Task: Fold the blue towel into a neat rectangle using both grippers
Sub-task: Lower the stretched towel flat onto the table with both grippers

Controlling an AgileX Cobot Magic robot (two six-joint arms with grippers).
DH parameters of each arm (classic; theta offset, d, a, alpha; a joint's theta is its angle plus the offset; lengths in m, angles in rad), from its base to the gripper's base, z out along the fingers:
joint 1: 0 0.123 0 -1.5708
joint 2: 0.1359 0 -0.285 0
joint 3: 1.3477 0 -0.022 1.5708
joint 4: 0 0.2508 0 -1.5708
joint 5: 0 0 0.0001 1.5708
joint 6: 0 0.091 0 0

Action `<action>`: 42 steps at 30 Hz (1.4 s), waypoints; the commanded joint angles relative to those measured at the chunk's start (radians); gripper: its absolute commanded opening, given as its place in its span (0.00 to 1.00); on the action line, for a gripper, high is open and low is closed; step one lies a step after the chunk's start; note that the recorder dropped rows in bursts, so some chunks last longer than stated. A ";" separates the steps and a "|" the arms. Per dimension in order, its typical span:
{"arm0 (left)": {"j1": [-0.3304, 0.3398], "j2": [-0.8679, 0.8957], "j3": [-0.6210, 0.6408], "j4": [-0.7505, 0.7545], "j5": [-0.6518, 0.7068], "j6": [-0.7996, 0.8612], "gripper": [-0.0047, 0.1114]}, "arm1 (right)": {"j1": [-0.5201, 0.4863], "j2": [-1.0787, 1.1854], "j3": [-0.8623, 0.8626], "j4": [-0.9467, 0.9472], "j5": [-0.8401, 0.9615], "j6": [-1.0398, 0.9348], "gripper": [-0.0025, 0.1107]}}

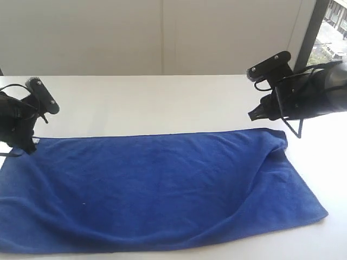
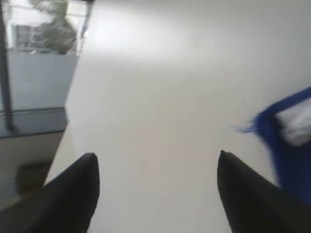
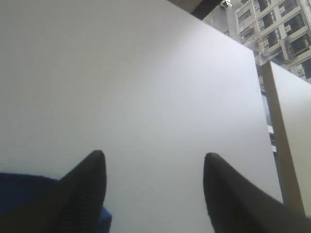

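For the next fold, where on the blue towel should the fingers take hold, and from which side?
Probably the blue towel at the two corners of its far long edge, coming down from the left and right ends. That edge lies straight and flat on the table, and the left gripper and right gripper both stand open just beside those corners.

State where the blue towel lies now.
In the exterior view, the blue towel lies spread over the near part of the white table, its far corners beside the left gripper and the right gripper.
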 commanded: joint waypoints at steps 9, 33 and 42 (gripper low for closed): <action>-0.055 -0.137 -0.049 -0.396 0.172 0.126 0.57 | -0.006 -0.246 -0.010 0.774 0.136 -0.731 0.45; -0.268 -0.617 0.401 -1.387 -0.279 0.667 0.04 | -0.006 -0.275 0.326 1.330 0.129 -1.201 0.02; -0.268 -0.911 0.574 -1.398 -0.433 0.660 0.04 | -0.006 -0.159 0.326 1.284 0.186 -1.172 0.02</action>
